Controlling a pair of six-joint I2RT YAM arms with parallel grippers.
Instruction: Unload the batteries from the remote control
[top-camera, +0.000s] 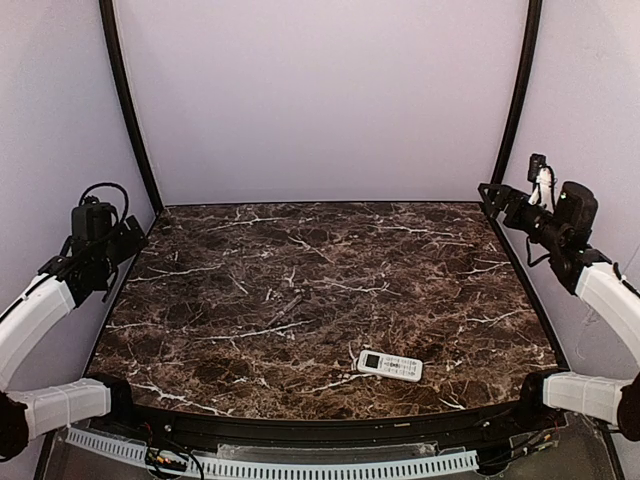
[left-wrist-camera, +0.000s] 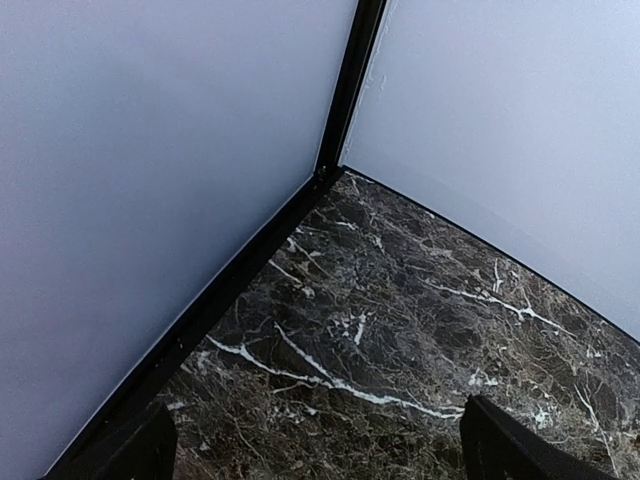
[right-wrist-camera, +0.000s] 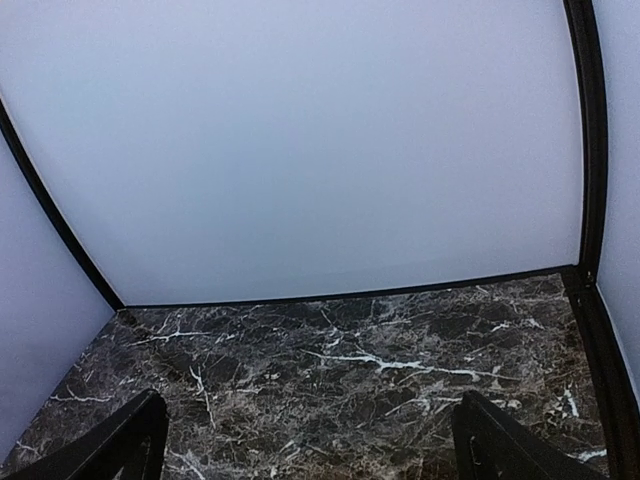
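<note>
The white remote control (top-camera: 390, 366) lies face up on the dark marble table (top-camera: 300, 300), near the front edge and right of centre, its dark display at its left end. The batteries are hidden. My left gripper (top-camera: 122, 242) is raised at the table's left edge, open and empty; its wrist view (left-wrist-camera: 320, 450) shows only bare marble and a wall corner. My right gripper (top-camera: 490, 192) is raised at the back right, open and empty; its wrist view (right-wrist-camera: 310, 445) shows bare marble and the back wall. Both grippers are far from the remote.
Pale walls with black frame posts (top-camera: 128, 110) close the table on three sides. A white perforated strip (top-camera: 300, 468) runs along the front below the table edge. No other loose objects show.
</note>
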